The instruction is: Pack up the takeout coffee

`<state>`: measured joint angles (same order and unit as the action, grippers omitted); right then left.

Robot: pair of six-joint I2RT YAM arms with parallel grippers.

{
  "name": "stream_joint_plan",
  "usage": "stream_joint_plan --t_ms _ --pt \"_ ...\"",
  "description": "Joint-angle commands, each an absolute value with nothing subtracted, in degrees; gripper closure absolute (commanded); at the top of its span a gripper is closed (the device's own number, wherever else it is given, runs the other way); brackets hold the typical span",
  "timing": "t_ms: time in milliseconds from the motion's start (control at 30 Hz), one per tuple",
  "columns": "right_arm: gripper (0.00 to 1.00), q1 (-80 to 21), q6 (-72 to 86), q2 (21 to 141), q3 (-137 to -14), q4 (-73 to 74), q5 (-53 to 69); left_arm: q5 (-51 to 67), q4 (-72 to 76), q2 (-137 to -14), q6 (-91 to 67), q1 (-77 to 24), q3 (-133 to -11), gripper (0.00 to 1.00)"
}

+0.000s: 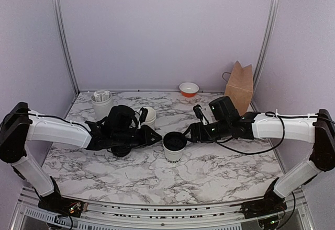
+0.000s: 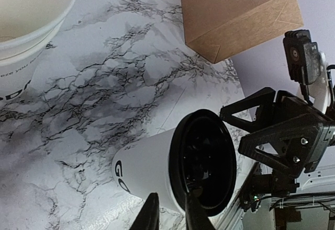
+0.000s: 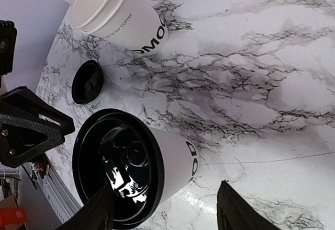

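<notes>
Marbled tabletop (image 1: pixel 220 173) under cup (image 1: pixel 174 147), lilac walls (image 1: pixel 167 31)

Open tabletop (image 1: pixel 209 180) before lidded cup (image 1: pixel 174 147); left claw (image 1: pixel 158 136) just short of its rim, right claw (image 1: pixel 188 133) astride

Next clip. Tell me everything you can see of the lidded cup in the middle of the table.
The cup is small and white, paper by its look, with dark lettering low on its side. A glossy black plastic lid sits on its rim. It stands upright on the marble table, between the two arms. The left gripper is slightly open, just beside its rim. The open right gripper straddles it; whether it touches cannot be told.
</notes>
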<state>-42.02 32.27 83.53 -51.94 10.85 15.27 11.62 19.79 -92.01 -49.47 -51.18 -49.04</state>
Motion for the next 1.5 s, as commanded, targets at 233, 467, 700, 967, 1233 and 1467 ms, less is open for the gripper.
stream_joint_plan --t_ms 233,467,700,967,1233,1467 --pt "0.37 -42.63 31.31 84.02 -55.52 12.03 13.55 3.89 5.45 -91.88 -41.79 -53.88 -54.76 0.8" --pt "0.39 -42.8 30.98 84.7 -56.33 12.62 13.32 2.72 3.87 -92.16 -41.05 -55.07 -56.11 0.8" --pt "0.4 -42.89 30.54 84.82 -56.95 13.48 12.4 2.21 3.21 -91.79 -40.49 -55.56 -57.18 0.8" --pt "0.44 -43.15 30.45 84.83 -57.17 13.75 11.9 1.16 1.55 -93.1 -39.69 -56.59 -59.25 0.81" --pt "0.46 -43.33 30.41 84.33 -56.87 14.13 11.52 -0.35 0.14 -94.47 -38.96 -57.19 -60.54 0.81" --pt "0.48 -43.42 30.47 84.11 -56.69 14.32 11.31 -0.79 0.09 -95.23 -38.76 -57.7 -61.13 0.81"
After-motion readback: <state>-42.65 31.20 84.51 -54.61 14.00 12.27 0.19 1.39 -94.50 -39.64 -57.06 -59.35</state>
